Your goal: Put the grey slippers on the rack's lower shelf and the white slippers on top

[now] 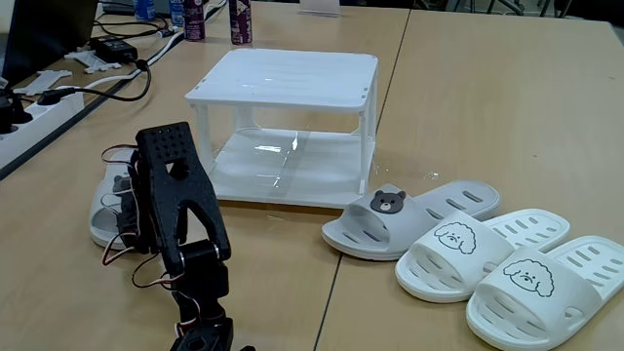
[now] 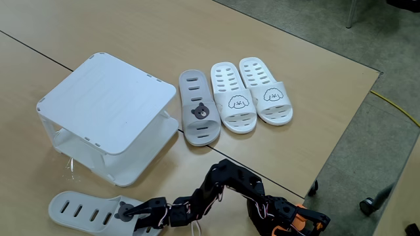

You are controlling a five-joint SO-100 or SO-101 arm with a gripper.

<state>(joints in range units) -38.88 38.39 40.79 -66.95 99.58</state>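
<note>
The pincer (image 2: 131, 213) sits at the strap of one of the grey slippers (image 2: 85, 211); I cannot tell its spread. The slipper's long axis lies along the front of the rack (image 2: 108, 105).

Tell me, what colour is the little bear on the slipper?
Brown, clearest in a fixed view: the bear charm.

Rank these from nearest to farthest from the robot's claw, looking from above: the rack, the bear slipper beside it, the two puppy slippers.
1. The rack, just above the gripper.
2. Bear slipper, right of the rack.
3. Puppy slippers, farther right.
</note>
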